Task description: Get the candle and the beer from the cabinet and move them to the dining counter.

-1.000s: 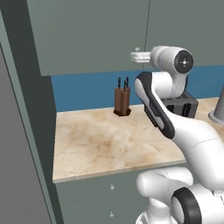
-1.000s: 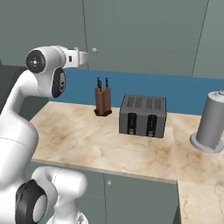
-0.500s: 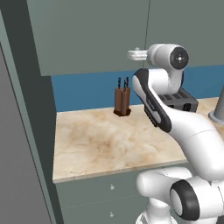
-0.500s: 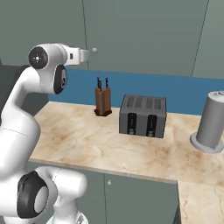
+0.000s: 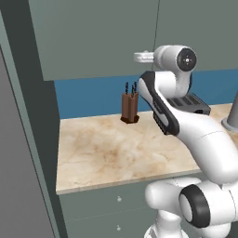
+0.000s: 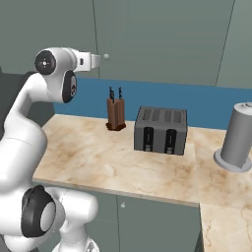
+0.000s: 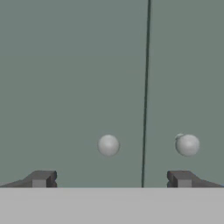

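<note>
Risk first, reading the hand view from left to right. Left knob [image 7: 108,145] sits almost midway between the fingertips [image 7: 41,178], nearer the middle seam [image 7: 145,87] than the left tip; right knob [image 7: 187,145] sits almost straight above the right tip. Closing from here could pinch the wrong knob, or catch both and jam the two doors of the cabinet [image 7: 70,65] against each other. Could also glance off the round knob, since a ball gives little to bite on. Gripper [image 7: 111,179] wide apart, holding nothing, close in front of the shut doors. Candle and beer nowhere to be seen; judged to be behind those doors, so nothing to fetch until one swings open.

Room next, again from the left. Tall dark panel [image 5: 32,139] at the far left of the worktop [image 5: 107,148], a hard edge for any door swinging that way. Knife block [image 6: 115,114], then toaster [image 6: 160,130], then grey canister [image 6: 238,137] stand below on the marble, well apart from the hand. Plenty of free air under the cabinet for pulling back; little slack sideways at the seam.
</note>
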Motion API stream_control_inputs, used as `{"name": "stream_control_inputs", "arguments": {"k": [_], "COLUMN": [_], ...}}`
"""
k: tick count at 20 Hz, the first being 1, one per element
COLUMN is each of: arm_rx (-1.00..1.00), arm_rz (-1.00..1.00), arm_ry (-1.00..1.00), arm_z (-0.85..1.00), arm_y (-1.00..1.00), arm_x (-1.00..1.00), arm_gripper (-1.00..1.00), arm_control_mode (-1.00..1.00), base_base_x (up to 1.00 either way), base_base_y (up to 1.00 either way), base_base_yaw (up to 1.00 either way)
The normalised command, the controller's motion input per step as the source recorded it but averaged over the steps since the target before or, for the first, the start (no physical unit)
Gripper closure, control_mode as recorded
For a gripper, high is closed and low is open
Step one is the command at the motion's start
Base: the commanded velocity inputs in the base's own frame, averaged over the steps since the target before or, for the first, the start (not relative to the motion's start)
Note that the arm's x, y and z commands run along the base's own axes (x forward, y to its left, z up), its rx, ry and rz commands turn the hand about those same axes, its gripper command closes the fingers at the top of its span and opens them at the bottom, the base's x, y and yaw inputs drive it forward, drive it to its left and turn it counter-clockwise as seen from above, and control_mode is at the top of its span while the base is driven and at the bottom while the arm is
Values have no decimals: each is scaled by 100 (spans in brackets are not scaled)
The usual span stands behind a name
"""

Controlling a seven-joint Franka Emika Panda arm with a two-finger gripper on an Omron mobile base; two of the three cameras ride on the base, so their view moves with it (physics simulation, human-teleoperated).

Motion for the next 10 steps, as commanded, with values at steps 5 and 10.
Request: {"name": "stream_control_inputs", "arguments": {"k": [5,10], "arm_rx": [0,0], "arm_rz": [0,0], "arm_ry": [1,2], "arm_z": [0,0], "arm_y": [5,1], "arm_x": [16,17], "arm_gripper": [-100,-100], "arm_control_mode": [-100,-100], "base_base_x": [0,0], "base_base_y": [0,0], "base_base_yaw": [0,0]}}
